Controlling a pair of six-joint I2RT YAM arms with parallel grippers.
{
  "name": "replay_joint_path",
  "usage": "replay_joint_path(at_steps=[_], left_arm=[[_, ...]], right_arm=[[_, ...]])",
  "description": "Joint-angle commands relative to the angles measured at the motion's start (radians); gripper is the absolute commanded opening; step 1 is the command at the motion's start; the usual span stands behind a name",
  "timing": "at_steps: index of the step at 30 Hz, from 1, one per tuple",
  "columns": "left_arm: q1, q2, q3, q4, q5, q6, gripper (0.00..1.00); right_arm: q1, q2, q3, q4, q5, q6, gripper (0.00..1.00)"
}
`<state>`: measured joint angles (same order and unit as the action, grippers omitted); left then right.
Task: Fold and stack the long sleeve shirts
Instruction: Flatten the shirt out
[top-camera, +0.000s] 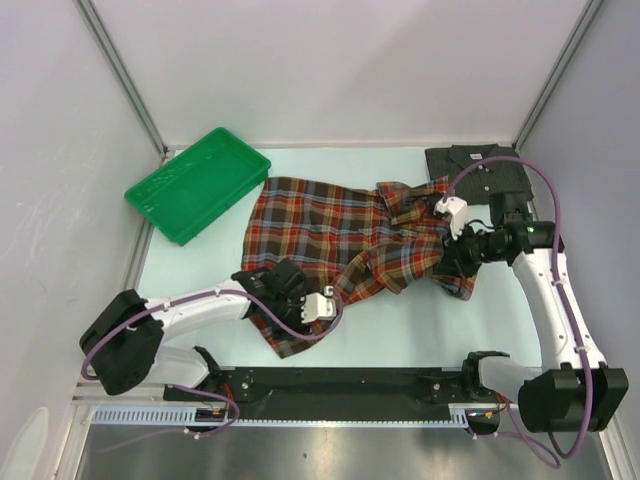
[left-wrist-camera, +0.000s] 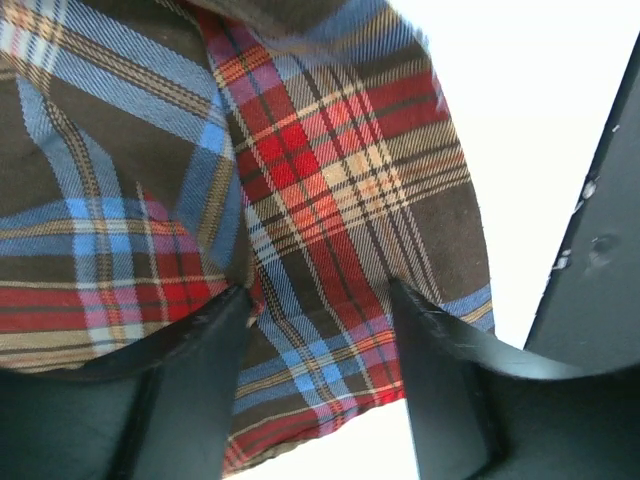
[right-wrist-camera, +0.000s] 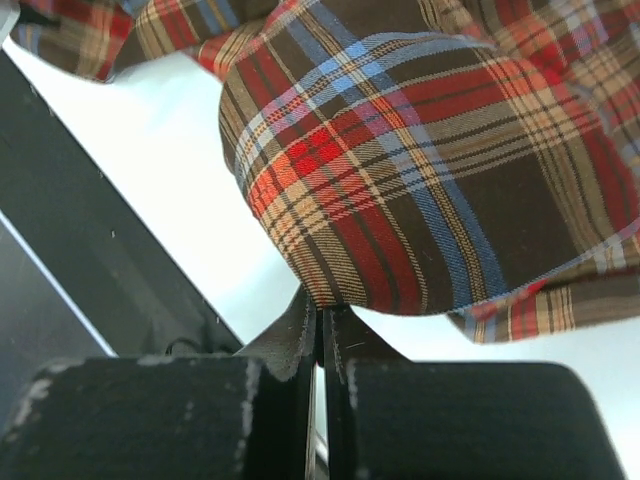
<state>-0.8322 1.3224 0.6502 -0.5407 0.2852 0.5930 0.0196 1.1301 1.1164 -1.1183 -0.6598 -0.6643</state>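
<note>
Tabletop (top-camera: 400, 335) pale mint under plaid shirt (top-camera: 340, 235), white walls (top-camera: 340, 70) around.

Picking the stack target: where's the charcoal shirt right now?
In the top view, the charcoal shirt lies in a compact rectangle at the table's far right corner, just beyond the plaid shirt's right end.

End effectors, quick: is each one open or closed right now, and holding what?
Left end effector: open over the plaid shirt, gripping nothing.
Right end effector: closed, pinching the plaid shirt's edge.
</note>
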Motion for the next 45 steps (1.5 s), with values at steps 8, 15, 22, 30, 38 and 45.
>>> replay_joint_path(at_steps=[8, 15, 22, 30, 38, 45], left_arm=[[0.089, 0.037, 0.006, -0.045, -0.116, 0.117, 0.0], [0.291, -0.054, 0.135, -0.195, -0.06, 0.172, 0.0], [0.352, -0.043, 0.15, -0.182, -0.064, 0.163, 0.0], [0.41, -0.12, 0.255, -0.16, 0.103, 0.148, 0.5], [0.289, -0.111, 0.377, -0.05, 0.25, 0.162, 0.73], [0.004, 0.119, 0.46, 0.142, 0.25, 0.365, 0.73]], right_arm=[[-0.075, 0.039, 0.109, -0.228, 0.059, -0.219, 0.0], [-0.093, -0.108, 0.171, -0.396, 0.012, -0.429, 0.0], [-0.053, -0.271, 0.177, -0.227, -0.086, -0.303, 0.0], [0.048, -0.103, 0.108, 0.223, -0.202, 0.311, 0.0], [0.138, 0.336, 0.049, 0.566, -0.165, 0.632, 0.01], [0.115, 0.545, 0.163, 0.56, -0.173, 0.652, 0.31]])
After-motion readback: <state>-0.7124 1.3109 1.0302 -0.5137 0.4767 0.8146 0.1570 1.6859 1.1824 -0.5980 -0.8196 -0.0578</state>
